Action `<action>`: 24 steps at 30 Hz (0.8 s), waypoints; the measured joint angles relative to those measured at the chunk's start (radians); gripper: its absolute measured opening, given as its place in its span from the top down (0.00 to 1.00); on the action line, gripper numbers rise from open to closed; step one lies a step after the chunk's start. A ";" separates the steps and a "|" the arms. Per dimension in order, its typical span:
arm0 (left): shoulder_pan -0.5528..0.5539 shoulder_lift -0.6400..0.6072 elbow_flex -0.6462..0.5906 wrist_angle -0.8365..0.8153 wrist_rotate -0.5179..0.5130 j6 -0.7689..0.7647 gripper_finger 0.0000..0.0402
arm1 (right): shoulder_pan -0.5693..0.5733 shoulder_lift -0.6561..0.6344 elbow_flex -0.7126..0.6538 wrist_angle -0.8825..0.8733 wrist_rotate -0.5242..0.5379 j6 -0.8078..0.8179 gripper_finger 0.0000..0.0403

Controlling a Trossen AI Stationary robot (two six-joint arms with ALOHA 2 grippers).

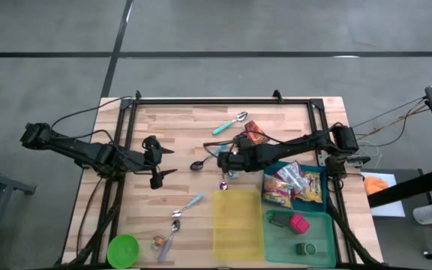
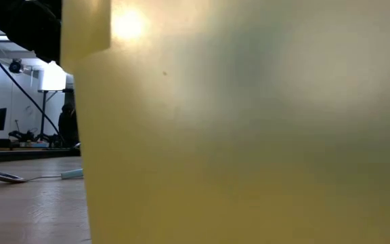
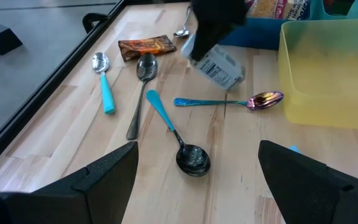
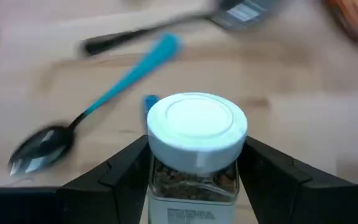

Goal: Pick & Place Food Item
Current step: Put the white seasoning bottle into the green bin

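Observation:
A small glass jar with a white lid and brown contents sits between the fingers of my right gripper, which is shut on it near the table's middle. In the left wrist view the jar shows its white printed label and hangs tilted under the dark gripper. My left gripper stands open over the table's left half, with nothing between its fingers. An orange-brown snack packet lies flat on the boards behind the right arm. My right gripper pinches the jar's glass body just below the white lid, one finger on each side. The fingers slant down from the table's right side and lie along the jar, its lid end pointing back toward the wrist. The jar is tilted; whether its lower end touches the boards I cannot tell.
Several spoons lie scattered, among them a blue-handled one and a purple one. A yellow container blocks the low view. A blue bin of packets and a green tray stand at the right, a green bowl near left.

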State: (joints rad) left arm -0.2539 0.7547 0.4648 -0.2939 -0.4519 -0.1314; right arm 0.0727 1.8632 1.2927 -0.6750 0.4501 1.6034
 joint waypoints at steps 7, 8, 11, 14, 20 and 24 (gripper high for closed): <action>0.000 0.000 0.000 0.000 0.000 0.000 0.17 | 0.010 -0.002 0.130 0.001 0.060 -0.706 0.45; 0.000 0.000 0.000 0.000 0.000 0.000 0.17 | 0.021 -0.003 0.140 0.002 0.111 -0.719 0.45; 0.000 0.000 0.000 0.000 0.000 0.000 0.16 | 0.062 -0.004 0.150 0.005 0.261 -0.719 0.45; 0.000 0.000 0.000 0.000 0.000 0.000 0.16 | 0.094 -0.003 0.151 0.006 0.306 -0.719 0.48; 0.000 0.000 0.000 0.000 0.000 0.000 0.16 | 0.108 -0.003 0.142 -0.003 0.339 -0.690 0.59; 0.000 0.000 0.000 0.000 0.000 0.000 0.16 | 0.108 -0.003 0.141 -0.003 0.338 -0.682 0.57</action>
State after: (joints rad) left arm -0.2541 0.7547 0.4648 -0.2941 -0.4520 -0.1314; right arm 0.1809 1.8603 1.4342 -0.6781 0.7880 0.9215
